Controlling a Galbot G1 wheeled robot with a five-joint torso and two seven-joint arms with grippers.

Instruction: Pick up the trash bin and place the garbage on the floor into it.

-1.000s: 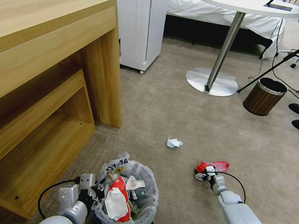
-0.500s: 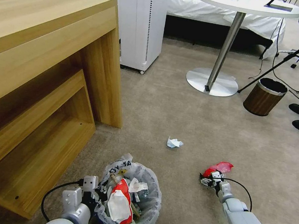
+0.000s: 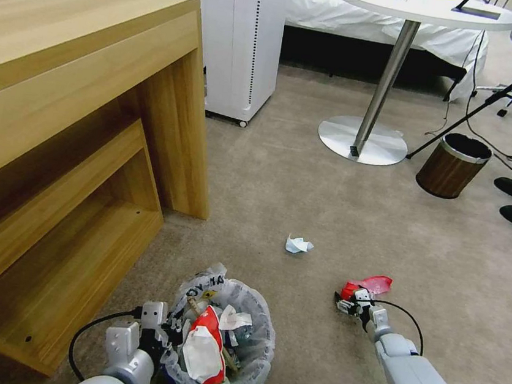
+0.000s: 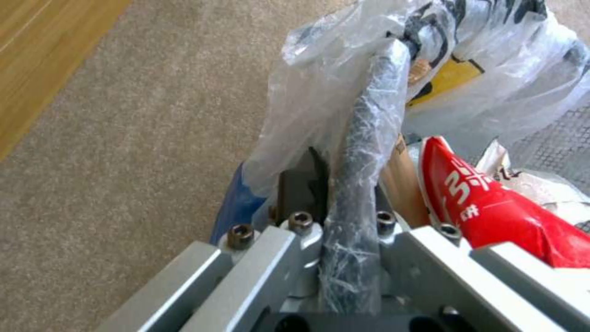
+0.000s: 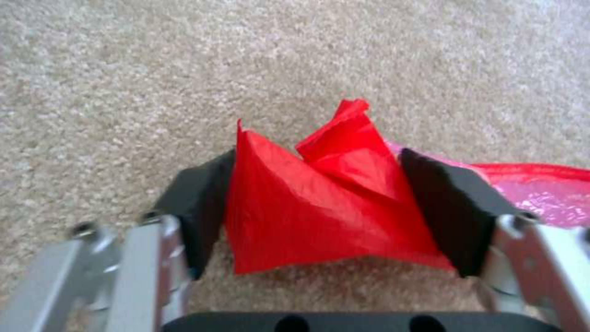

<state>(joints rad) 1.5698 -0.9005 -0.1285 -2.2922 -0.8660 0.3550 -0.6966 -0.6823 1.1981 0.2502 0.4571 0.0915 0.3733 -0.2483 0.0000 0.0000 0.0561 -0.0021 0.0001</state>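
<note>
The right gripper (image 3: 345,302) reaches out low over the floor (image 3: 306,185) on the near right, its dark pads (image 5: 198,203) pressed against both sides of a crumpled red packet (image 5: 320,203), which fills the gap between them. Part of the packet (image 3: 372,285) spreads on the carpet just beyond the fingertips. The left gripper (image 3: 167,330) sits at the near left, its jaws clamped on the rim of the trash bin (image 3: 224,339); the left wrist view shows the dark, bag-wrapped rim (image 4: 362,184) running between the metal fingers. The bin's crinkly liner holds a red-and-white packet (image 3: 204,346) and paper scraps. A crumpled white wrapper (image 3: 297,244) lies alone on the carpet, farther off between the two arms. A wooden desk (image 3: 62,108) stands on the left, and a brown wood-grain bin (image 3: 451,166) far right.
</note>
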